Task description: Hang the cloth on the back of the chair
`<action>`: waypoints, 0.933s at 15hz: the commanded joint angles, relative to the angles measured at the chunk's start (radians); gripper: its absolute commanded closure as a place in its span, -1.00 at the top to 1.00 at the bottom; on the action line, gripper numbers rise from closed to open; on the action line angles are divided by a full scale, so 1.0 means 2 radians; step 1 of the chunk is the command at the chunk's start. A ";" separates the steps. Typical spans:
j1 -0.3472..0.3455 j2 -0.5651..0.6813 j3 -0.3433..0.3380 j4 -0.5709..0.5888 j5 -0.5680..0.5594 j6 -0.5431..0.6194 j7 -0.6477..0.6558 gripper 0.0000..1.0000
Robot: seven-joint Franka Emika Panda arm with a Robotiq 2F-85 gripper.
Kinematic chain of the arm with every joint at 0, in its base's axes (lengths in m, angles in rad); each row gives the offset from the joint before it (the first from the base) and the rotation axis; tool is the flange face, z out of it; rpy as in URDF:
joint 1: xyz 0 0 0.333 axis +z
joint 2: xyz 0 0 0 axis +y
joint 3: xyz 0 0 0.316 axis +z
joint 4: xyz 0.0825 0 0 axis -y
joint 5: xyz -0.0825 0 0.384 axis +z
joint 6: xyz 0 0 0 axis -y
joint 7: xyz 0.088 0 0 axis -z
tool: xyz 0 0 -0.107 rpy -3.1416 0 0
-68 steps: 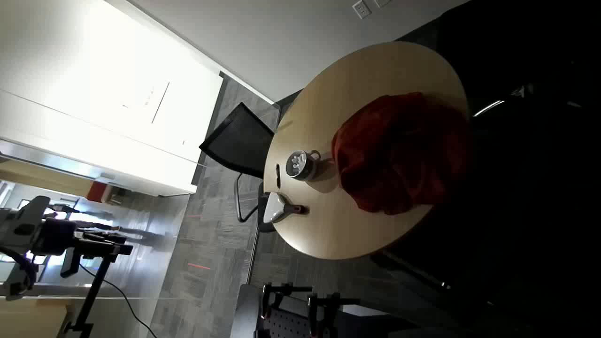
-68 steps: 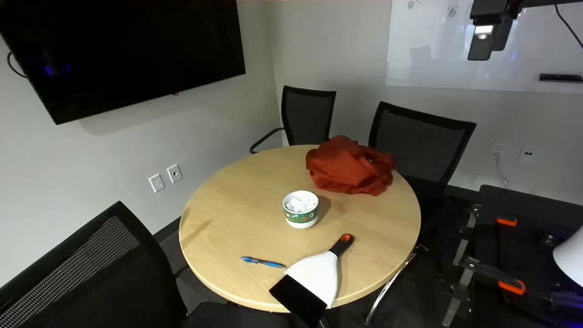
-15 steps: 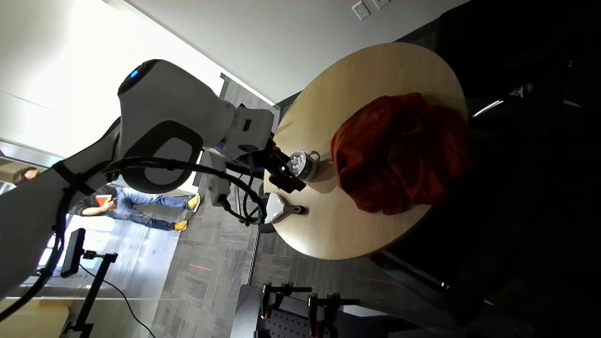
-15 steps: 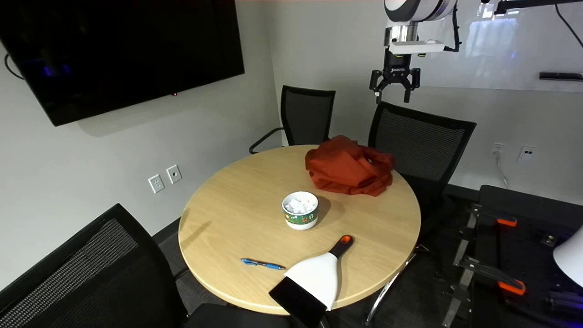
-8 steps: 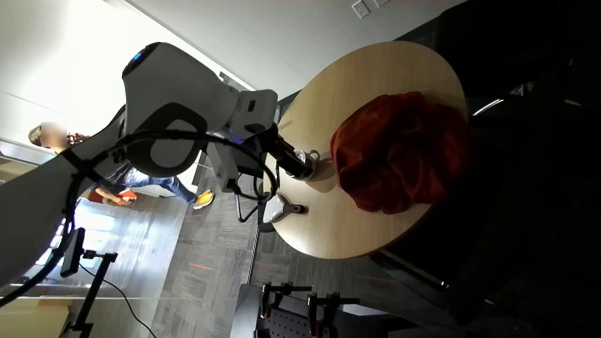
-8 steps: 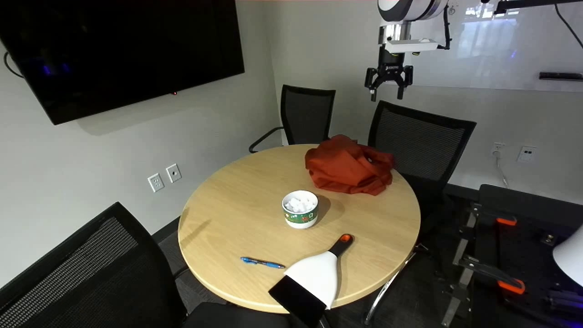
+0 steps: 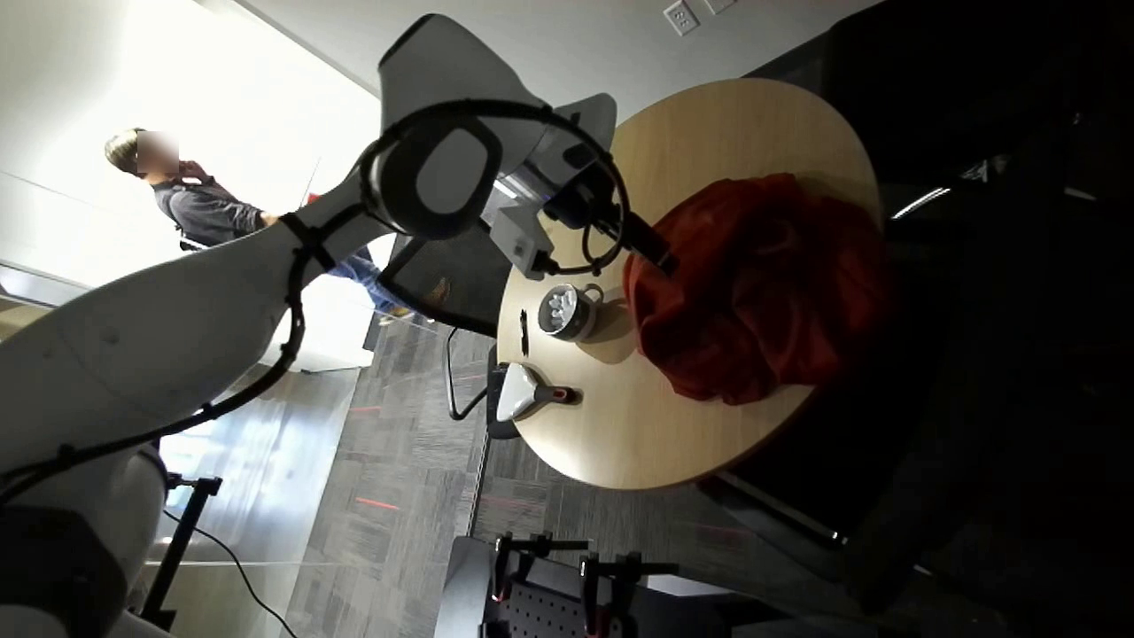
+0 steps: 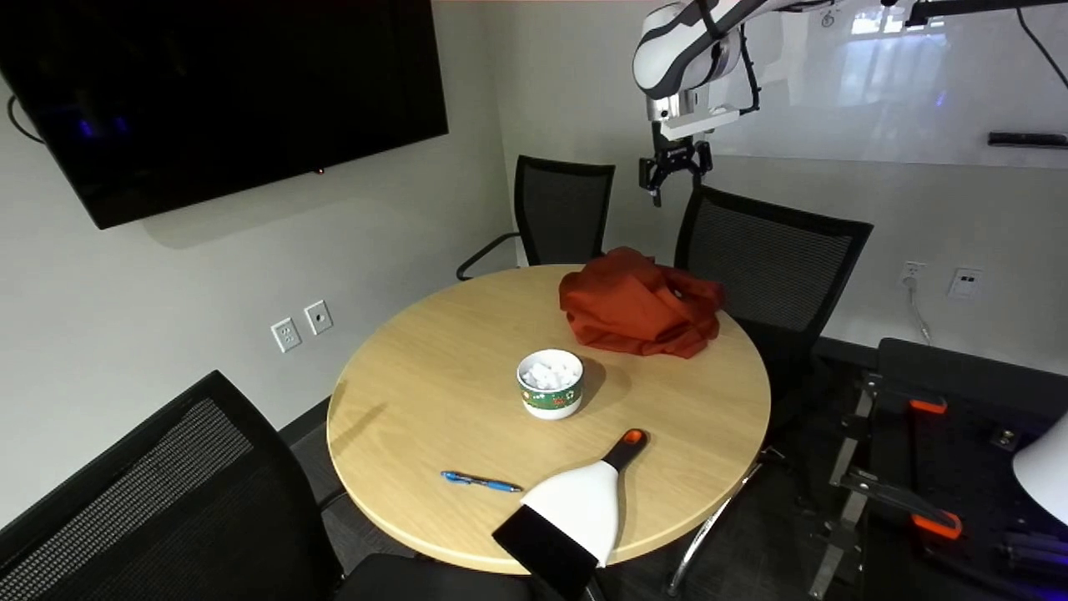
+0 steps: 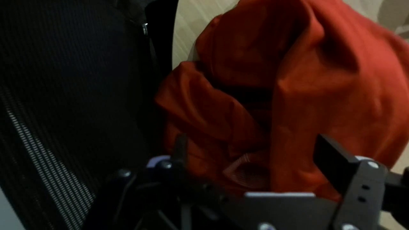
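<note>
The crumpled red-orange cloth [image 8: 638,309] lies heaped on the round wooden table [image 8: 417,376], close to its far edge. It also shows in another exterior view [image 7: 735,301] and fills much of the wrist view [image 9: 319,95]. A black mesh chair [image 8: 768,259] stands right beside the cloth at the table edge; its mesh back shows dark at the left of the wrist view [image 9: 73,89]. My gripper [image 8: 677,190] is open and empty, pointing down above the cloth. In the wrist view, cloth folds show between the spread fingers [image 9: 250,143], with no contact visible.
A green-and-white mug with white contents [image 8: 551,386], a blue pen [image 8: 481,481] and a white scraper with a dark handle [image 8: 576,509] are on the table. More black chairs stand at the back [image 8: 566,209] and front left [image 8: 167,492]. A person [image 7: 204,204] stands in the background.
The arm came further into view after the oldest frames. In the last second the gripper has moved from near the mug to over the cloth, still open. The cloth has not moved.
</note>
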 commanded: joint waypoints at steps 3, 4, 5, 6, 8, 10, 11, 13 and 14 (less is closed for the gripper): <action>-0.006 0.047 -0.002 0.049 -0.008 -0.009 0.020 1.00; -0.006 0.050 -0.003 0.055 -0.008 -0.010 0.021 1.00; -0.007 0.051 -0.003 0.057 -0.008 -0.013 0.022 1.00; -0.007 0.051 -0.003 0.061 -0.008 -0.016 0.023 1.00; -0.011 0.055 0.000 0.067 -0.010 -0.014 0.006 1.00; -0.026 0.069 0.004 0.073 0.005 0.021 -0.005 1.00; -0.033 0.075 0.006 0.073 0.016 0.042 -0.001 1.00; -0.047 0.090 0.011 0.073 0.044 0.088 0.005 1.00; -0.053 0.100 0.014 0.074 0.057 0.108 0.006 1.00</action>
